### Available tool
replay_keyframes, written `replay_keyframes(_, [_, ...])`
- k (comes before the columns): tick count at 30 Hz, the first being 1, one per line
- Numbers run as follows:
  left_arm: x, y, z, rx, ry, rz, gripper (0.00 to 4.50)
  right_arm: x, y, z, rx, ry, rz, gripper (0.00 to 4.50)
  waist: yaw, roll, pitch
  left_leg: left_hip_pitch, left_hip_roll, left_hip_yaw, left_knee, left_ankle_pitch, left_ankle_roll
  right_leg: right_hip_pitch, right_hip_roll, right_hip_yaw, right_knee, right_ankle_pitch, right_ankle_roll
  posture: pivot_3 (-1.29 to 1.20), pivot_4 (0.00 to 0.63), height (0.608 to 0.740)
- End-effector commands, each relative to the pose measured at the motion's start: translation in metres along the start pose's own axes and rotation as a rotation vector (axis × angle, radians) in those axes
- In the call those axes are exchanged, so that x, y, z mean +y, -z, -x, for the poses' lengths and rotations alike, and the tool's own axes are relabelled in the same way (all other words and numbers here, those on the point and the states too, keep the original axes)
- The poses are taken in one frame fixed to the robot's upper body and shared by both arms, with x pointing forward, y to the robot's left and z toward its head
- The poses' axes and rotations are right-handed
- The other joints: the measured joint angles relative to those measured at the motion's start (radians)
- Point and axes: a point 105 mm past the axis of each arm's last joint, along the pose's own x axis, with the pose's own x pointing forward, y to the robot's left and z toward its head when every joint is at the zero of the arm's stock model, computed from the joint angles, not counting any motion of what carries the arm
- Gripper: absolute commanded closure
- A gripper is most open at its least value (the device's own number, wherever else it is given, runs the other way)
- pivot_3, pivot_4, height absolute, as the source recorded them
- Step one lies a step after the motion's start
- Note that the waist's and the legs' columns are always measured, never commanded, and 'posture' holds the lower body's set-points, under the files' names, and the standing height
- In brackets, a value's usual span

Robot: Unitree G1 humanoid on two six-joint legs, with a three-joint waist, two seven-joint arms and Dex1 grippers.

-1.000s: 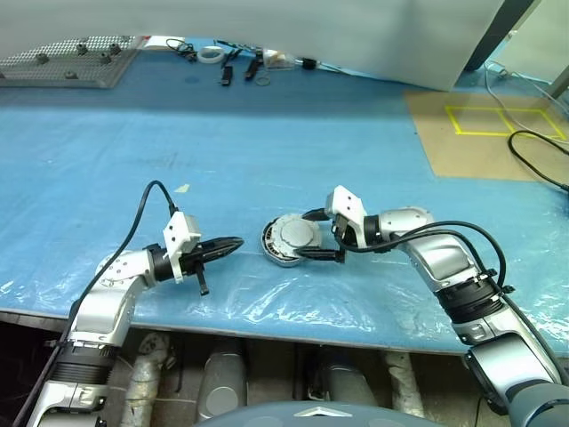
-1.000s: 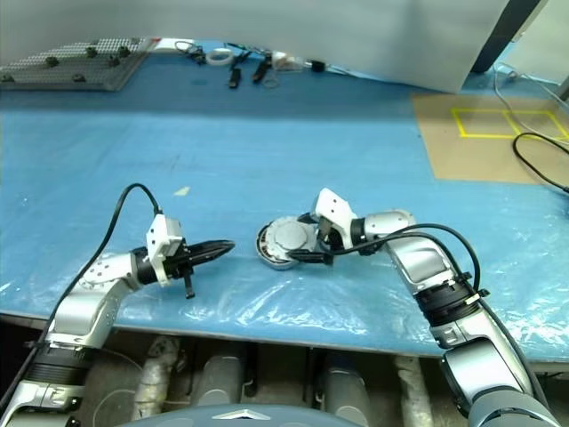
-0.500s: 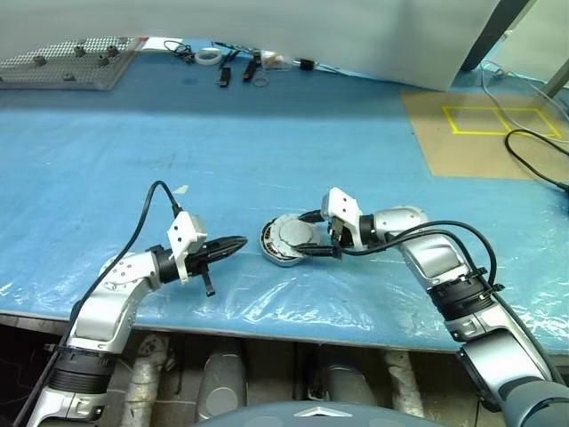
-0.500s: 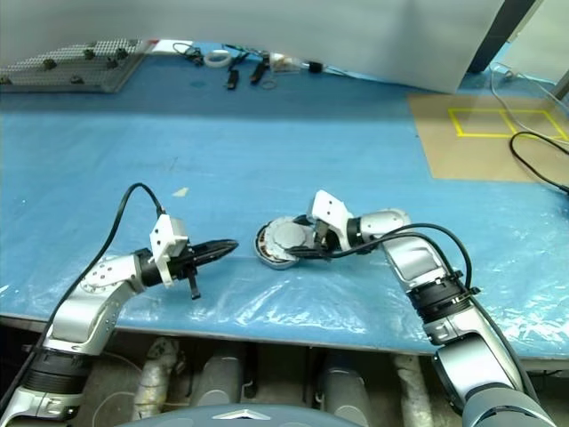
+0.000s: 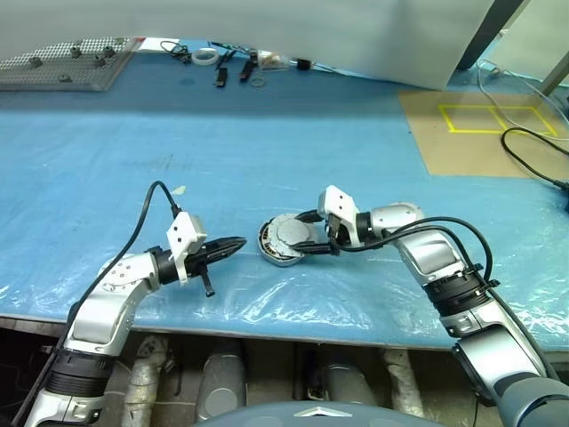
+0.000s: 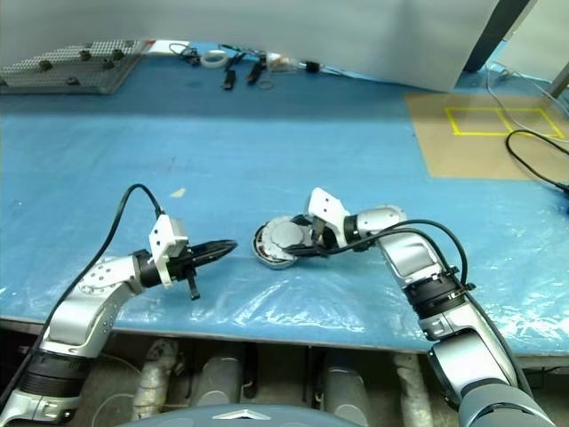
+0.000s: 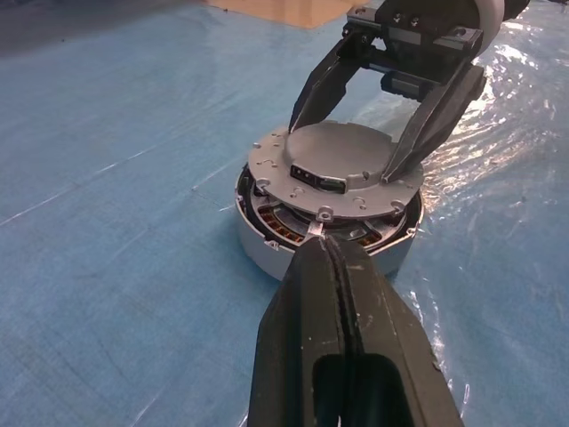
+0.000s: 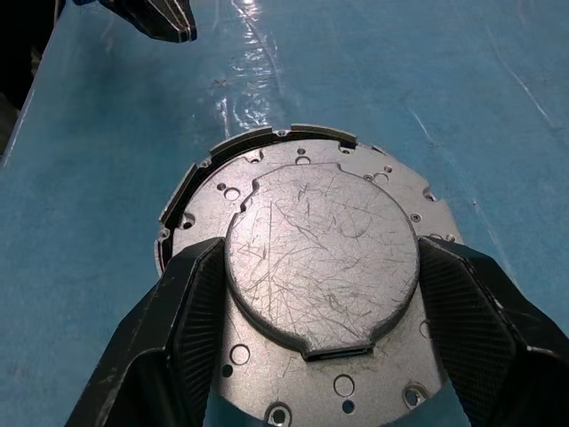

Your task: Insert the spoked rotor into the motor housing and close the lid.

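Note:
The motor housing (image 7: pixel 267 249) lies on the blue sheet near the table's front edge, with copper windings showing under the lid's rim. On top of it sits the lid (image 8: pixel 320 258), plain grey face up, slightly off-centre. My right gripper (image 5: pixel 305 235) reaches in from the right; its fingers (image 8: pixel 191 311) press both sides of the lid's raised round centre. Just left of the housing, my left gripper (image 5: pixel 238 242) is shut and empty, its tip pointing at the housing's edge and just short of it. The spoked rotor is hidden.
A perforated metal board (image 5: pixel 62 62) lies at the far left back. A tape roll (image 5: pixel 209 55) and small tools lie at the back. A cardboard patch with a yellow square (image 5: pixel 484 124) and a black cable (image 5: pixel 533 151) are at the right.
The right gripper's fingers have drawn in from wide apart until they meet the lid's raised centre. The left arm has kept still.

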Motion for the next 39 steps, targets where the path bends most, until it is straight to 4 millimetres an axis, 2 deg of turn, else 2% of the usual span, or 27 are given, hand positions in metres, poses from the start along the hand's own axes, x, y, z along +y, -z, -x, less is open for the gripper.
replay_keyframes(1, [-0.001,-0.018,-0.001,-0.035,0.003,-0.041,4.5,-0.002,-0.031,0.005,-0.076,-0.006,0.043,1.52,-0.002,0.0,0.0,0.0,0.0,0.0,0.0,0.0,0.0,0.0,0.0,0.0,0.0,0.0,0.0,0.0,0.15,0.74])
replay_keyframes(4, [-0.003,-0.022,-0.002,-0.037,-0.002,-0.042,4.5,0.0,-0.036,0.0,-0.073,-0.016,0.047,1.52,-0.003,0.0,0.0,-0.001,0.0,0.0,0.0,0.0,0.0,-0.001,0.0,0.0,0.0,0.0,0.0,0.0,0.15,0.74])
replay_keyframes(9, [-0.005,-0.028,-0.003,-0.046,-0.015,-0.031,4.5,0.004,-0.031,-0.013,-0.045,-0.031,0.066,1.52,-0.003,0.0,0.0,-0.002,0.0,0.0,0.0,0.0,0.0,-0.002,0.0,0.0,0.0,0.0,0.0,0.0,0.15,0.74])
replay_keyframes(20, [-0.012,-0.015,0.012,0.027,-0.02,-0.035,4.5,-0.001,-0.012,-0.02,0.006,-0.021,0.084,1.52,-0.005,0.0,0.0,-0.001,0.0,0.0,0.001,0.0,-0.001,-0.001,0.0,0.0,0.001,0.0,0.0,0.0,0.15,0.74])
replay_keyframes(30, [-0.009,-0.013,0.016,0.034,-0.057,-0.005,4.5,0.0,-0.025,-0.027,-0.031,-0.03,0.091,1.52,-0.007,0.0,0.0,0.0,0.0,0.0,0.002,-0.001,-0.001,-0.001,0.0,0.001,0.003,0.0,0.0,0.0,0.15,0.74])
replay_keyframes(39, [-0.012,-0.015,0.014,0.032,-0.061,-0.001,4.5,0.006,-0.025,-0.034,-0.021,-0.043,0.091,1.52,-0.007,0.0,0.0,0.0,0.0,0.0,0.002,0.0,-0.001,-0.001,0.001,0.001,0.003,0.0,0.0,0.0,0.15,0.74])
